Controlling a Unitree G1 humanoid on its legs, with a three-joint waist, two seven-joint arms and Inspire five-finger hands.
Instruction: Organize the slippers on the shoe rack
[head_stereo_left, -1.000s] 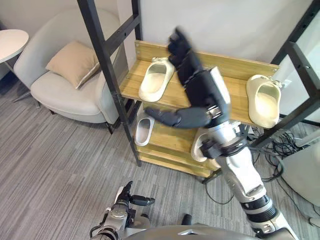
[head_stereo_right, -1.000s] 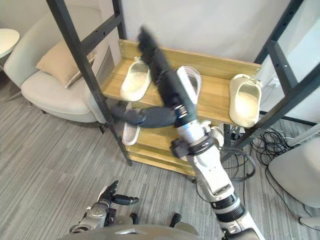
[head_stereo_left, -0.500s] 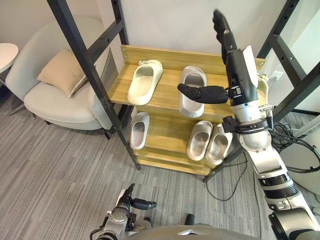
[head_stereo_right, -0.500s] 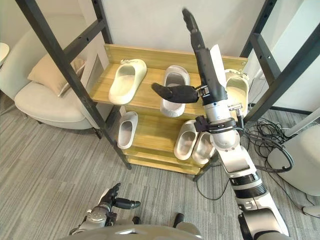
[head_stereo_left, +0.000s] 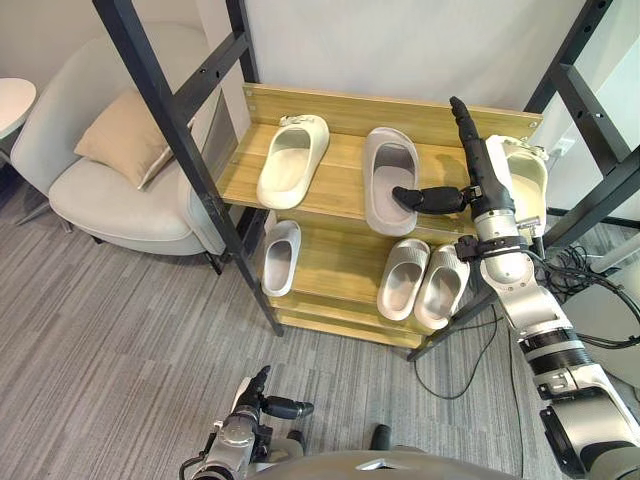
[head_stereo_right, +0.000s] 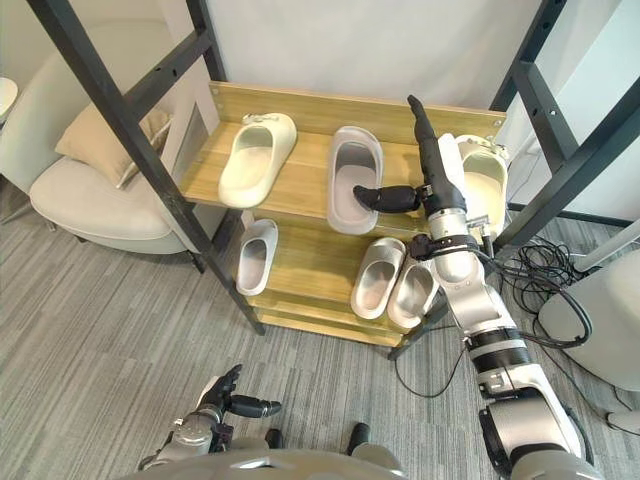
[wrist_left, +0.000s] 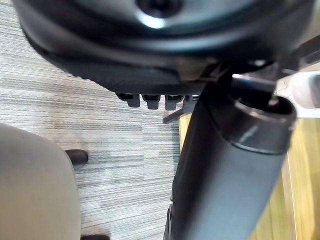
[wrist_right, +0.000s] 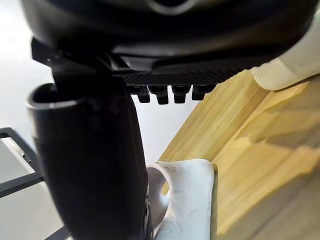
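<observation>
The wooden shoe rack (head_stereo_left: 340, 200) carries three slippers on its top shelf: a cream slipper (head_stereo_left: 292, 160) at left, a grey slipper (head_stereo_left: 390, 178) in the middle and another cream slipper (head_stereo_left: 528, 180) at right. On the lower shelf a white slipper (head_stereo_left: 280, 257) lies at left and a pale pair (head_stereo_left: 403, 278) (head_stereo_left: 443, 285) at right. My right hand (head_stereo_left: 482, 185) stands open between the grey and right cream slippers, fingers straight up. Its thumb (head_stereo_right: 388, 198) reaches over the grey slipper's open inside. My left hand (head_stereo_left: 248, 420) hangs open low over the floor.
Black frame posts (head_stereo_left: 190, 150) slant across the rack's left front, and more (head_stereo_left: 590, 140) stand at the right. A pale armchair (head_stereo_left: 110, 195) with a beige cushion (head_stereo_left: 125, 140) sits left of the rack. Loose cables (head_stereo_left: 575, 275) lie on the floor at right.
My right hand has swung right and dropped from high in front of the rack to beside the grey slipper. The view also shifted. The left hand has stayed put.
</observation>
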